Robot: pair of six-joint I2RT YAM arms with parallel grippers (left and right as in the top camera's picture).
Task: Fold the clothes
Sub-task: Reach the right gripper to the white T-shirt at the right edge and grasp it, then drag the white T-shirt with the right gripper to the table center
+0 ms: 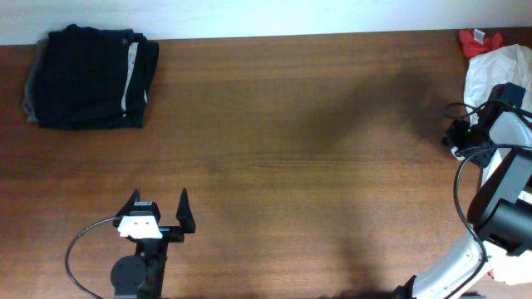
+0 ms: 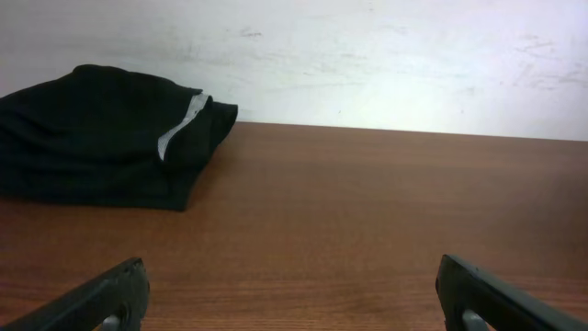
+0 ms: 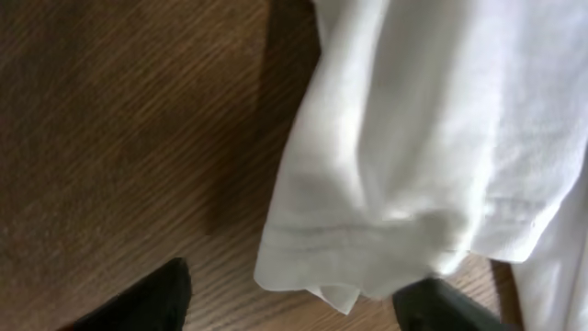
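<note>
The white T-shirt (image 1: 497, 65) lies bunched at the far right edge of the table. In the right wrist view its hemmed edge (image 3: 404, 175) lies on the wood, reaching down between the fingertips. My right gripper (image 3: 299, 311) is open, one finger on each side of that hem, not closed on it. In the overhead view the right gripper (image 1: 505, 94) sits at the shirt's near edge. My left gripper (image 1: 159, 199) is open and empty, well above bare wood at the front left; its two fingertips (image 2: 292, 299) are wide apart. The shirt's printed graphic is not visible.
A folded pile of dark garments (image 1: 91, 77) with a pale stripe lies at the back left corner, also in the left wrist view (image 2: 101, 138). A small red item (image 1: 478, 39) lies behind the shirt. A white wall runs along the table's back edge.
</note>
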